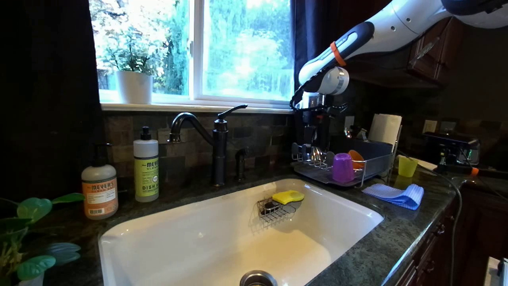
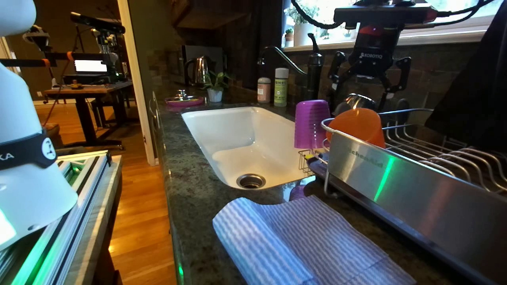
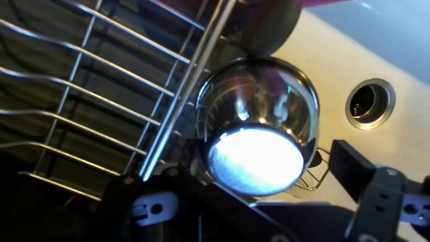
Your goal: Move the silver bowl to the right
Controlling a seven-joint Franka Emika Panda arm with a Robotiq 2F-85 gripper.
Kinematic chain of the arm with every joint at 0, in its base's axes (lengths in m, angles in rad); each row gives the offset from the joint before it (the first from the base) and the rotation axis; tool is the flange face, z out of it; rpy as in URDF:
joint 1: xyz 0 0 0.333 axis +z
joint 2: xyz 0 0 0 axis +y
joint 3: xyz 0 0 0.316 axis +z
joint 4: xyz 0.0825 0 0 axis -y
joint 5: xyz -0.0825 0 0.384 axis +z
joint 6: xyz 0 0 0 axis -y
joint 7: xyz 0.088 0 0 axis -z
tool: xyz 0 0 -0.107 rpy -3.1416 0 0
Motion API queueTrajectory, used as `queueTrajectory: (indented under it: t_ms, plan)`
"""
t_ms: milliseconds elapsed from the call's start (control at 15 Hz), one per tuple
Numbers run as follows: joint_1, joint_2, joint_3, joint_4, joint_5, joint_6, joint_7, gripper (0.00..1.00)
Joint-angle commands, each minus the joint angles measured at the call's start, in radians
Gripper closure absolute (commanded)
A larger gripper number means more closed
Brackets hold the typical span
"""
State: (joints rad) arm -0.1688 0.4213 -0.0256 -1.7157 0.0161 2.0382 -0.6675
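Tool (image 3: 272, 159) has its fingers (image 3: 351, 171) spread apart with the silver bowl (image 3: 257, 107) between them, base tilted up toward it, at the sink (image 2: 225, 124) end of the dish rack (image 2: 427, 198). Bowl looks nearer the rack-side finger in the wrist view, can't tell if touching, so I'd nudge a bit that way before squeezing

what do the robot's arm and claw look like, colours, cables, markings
The arm is white with a dark cover and an orange band. Its white base wears a black band showing KA and a round emblem. The claw is black, with ROBOTIQ in pale lettering, a black cable above, and two jointed fingers with dark pads.
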Motion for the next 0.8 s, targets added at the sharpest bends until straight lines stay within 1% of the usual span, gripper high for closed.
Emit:
queueTrajectory:
  t_ms: [0,333,733]
  plan:
    - [0.02,-0.005,-0.005,0.007,-0.041,-0.1,0.08,0.0]
    - [0.028,0.022,-0.005,0.037,-0.083,-0.146,0.173,0.0]
    - [0.038,0.036,-0.003,0.037,-0.1,-0.098,0.275,0.0]
